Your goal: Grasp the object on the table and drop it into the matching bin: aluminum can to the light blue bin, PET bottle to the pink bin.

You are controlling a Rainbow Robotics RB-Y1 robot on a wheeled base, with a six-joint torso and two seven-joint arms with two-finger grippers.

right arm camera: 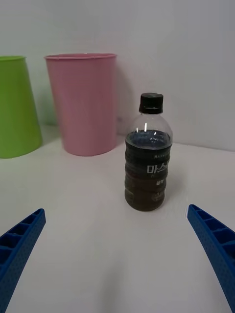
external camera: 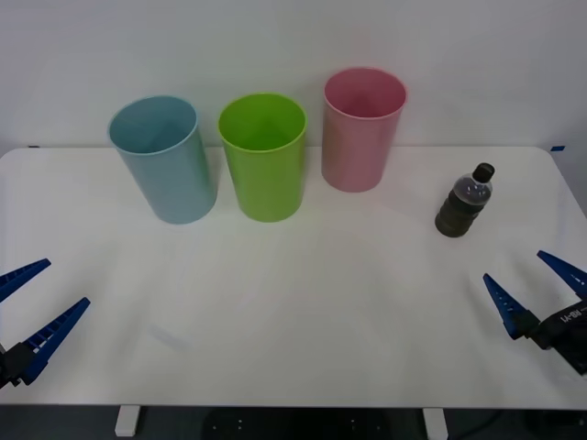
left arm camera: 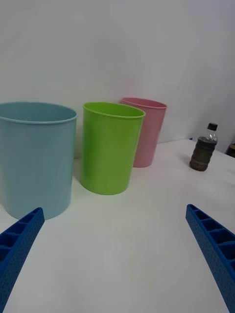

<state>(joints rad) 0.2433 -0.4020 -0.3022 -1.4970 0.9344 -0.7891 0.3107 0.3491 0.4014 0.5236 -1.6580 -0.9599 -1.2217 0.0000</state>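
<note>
1. PET bottle (external camera: 464,201) stands upright on the desk (external camera: 303,302), at about 2 o'clock from desk centre in the front view, near the far right corner. Clear plastic, black screw cap on, dark brown liquid up to the shoulder.
2. Bottle label: white Korean lettering on a dark band, reads "마스…" in the right wrist view (right arm camera: 149,159); the smaller lines below it are too small to read.
3. Pink bin (external camera: 363,128) is nearest the bottle, at about 10 o'clock from it, well apart. Upright, mouth open; the inside wall that shows is bare, bottom hidden.
4. Lime green bin (external camera: 264,155) sits just beside the pink one on its left, then the light blue bin (external camera: 166,158) further left. Narrow gaps between all three, no contact. Both upright; visible inner walls bare.
5. Bins form a row along the far side of the desk, 10 to 12 o'clock from centre. No markings or writing on any of them.
6. Right claw (external camera: 538,290) hovers at about 4 o'clock near the front right edge, blue ribbed fingers spread, pinching nothing. Bottle is ahead, right of centre between its fingers, bare desk between them.
7. Left claw (external camera: 32,298) at about 8 o'clock by the front left edge, fingers spread, pinching nothing, facing the blue and green bins.
</note>
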